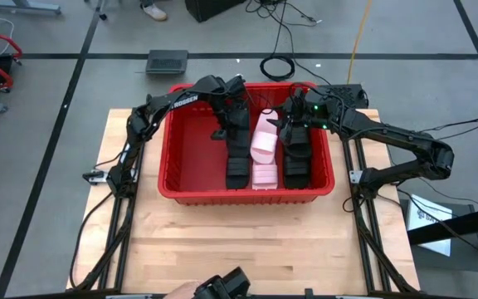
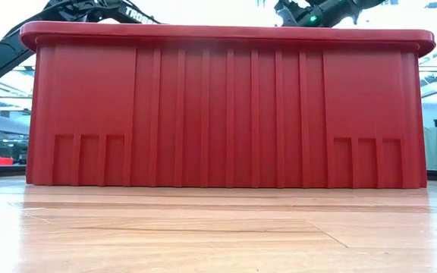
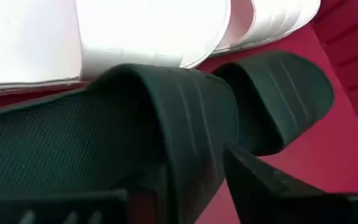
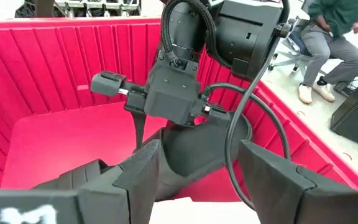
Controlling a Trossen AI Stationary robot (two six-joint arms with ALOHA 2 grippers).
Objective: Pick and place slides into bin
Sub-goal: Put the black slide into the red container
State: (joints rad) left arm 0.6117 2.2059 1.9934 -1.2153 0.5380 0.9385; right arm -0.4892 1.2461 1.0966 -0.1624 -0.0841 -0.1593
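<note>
Slides sit already inside bin (image 1: 173, 187), red basket in middle of table (image 1: 222, 241), so your placing is nearly done. Black slides (image 1: 237, 158) lie on left, pale pink slides (image 1: 264, 145) in centre, more black ones (image 1: 297, 162) on right, side by side so all fit. Left gripper (image 1: 226, 124) is low over left black slide (image 3: 166, 137), fingers (image 3: 272, 186) partly apart astride strap; you seem to be releasing it. Right gripper (image 1: 293, 116) hangs over right side of bin, fingers (image 4: 278, 177) wide, holding nothing, ready for retreat.
</note>
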